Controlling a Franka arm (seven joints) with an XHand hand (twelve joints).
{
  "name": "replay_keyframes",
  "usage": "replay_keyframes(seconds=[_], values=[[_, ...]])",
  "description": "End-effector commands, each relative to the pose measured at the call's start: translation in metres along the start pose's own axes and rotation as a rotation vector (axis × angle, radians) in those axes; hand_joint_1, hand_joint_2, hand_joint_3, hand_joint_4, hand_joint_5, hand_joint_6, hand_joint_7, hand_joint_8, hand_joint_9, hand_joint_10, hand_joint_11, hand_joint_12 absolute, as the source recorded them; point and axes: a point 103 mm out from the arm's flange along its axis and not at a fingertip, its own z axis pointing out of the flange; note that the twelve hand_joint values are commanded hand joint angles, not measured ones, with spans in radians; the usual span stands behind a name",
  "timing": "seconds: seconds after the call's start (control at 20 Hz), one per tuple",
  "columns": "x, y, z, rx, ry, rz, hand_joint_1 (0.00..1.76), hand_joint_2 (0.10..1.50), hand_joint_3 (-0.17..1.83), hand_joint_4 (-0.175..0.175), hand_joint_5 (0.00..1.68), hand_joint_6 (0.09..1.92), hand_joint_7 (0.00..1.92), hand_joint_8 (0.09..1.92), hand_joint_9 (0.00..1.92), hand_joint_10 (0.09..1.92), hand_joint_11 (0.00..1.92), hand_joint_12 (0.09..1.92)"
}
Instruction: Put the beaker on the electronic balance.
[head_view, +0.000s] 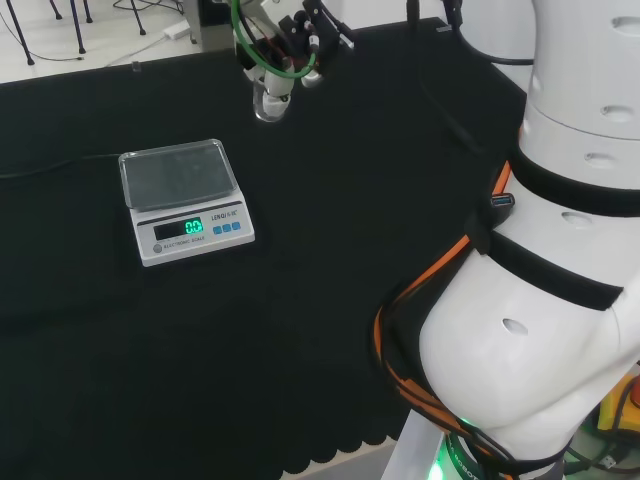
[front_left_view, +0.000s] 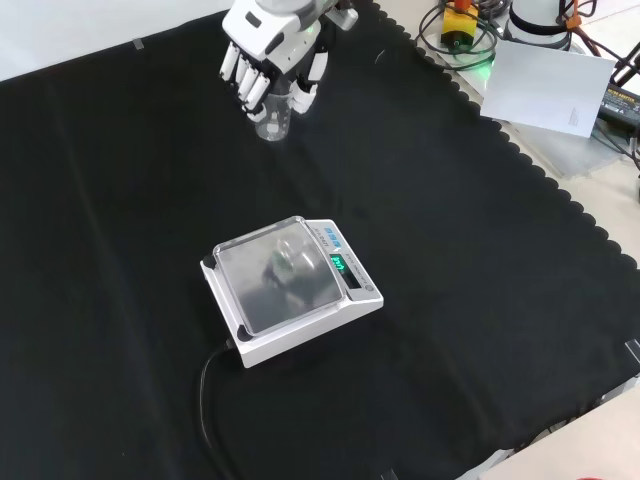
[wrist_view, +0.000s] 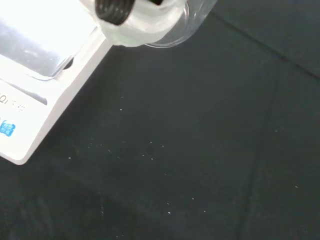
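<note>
Hand (front_left_view: 262, 52) first: its black and white fingers curl down round a small clear beaker (front_left_view: 273, 122), which hangs upright from them near the far edge of the bench in the front view, its base well clear of the cloth. By size, the black cloth (front_left_view: 470, 260) comes largest, spread across the whole bench with a scalloped border at the front view's right. Next is the electronic balance (front_left_view: 292, 290), white with a clear square pan and a lit green display, standing well apart from the beaker, nearer the camera in the front view and to the left and nearer in the head view. A dark cable (front_left_view: 208, 385) runs from its side. The beaker's pale rim (wrist_view: 172, 27) shows close in the wrist view, beside the balance's corner.
</note>
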Motion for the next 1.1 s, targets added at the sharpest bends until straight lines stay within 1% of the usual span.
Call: replay_keyframes(seconds=[0.05, 0.45, 0.6, 0.75, 1.1], values=[[0.035, 0.022, -0.003, 0.006, -0.008, -0.073, 1.08, 1.17, 0.07, -0.112, 0.81, 1.27, 0.96, 0.94, 1.02, 0.95, 0.75, 1.26], [0.074, 0.051, -0.009, 0.008, -0.008, -0.147, 1.08, 1.18, 0.06, -0.111, 0.81, 1.27, 0.96, 0.94, 1.03, 0.95, 0.75, 1.25], [0.086, 0.063, -0.011, 0.007, -0.006, -0.165, 1.08, 1.18, 0.06, -0.111, 0.81, 1.27, 0.96, 0.94, 1.03, 0.95, 0.75, 1.25], [0.094, 0.074, -0.012, 0.012, -0.006, -0.175, 1.08, 1.18, 0.06, -0.11, 0.81, 1.27, 0.97, 0.94, 1.03, 0.95, 0.75, 1.25], [0.112, 0.095, -0.013, 0.02, -0.023, -0.218, 1.08, 1.18, 0.06, -0.11, 0.81, 1.27, 0.97, 0.94, 1.03, 0.95, 0.75, 1.25]])
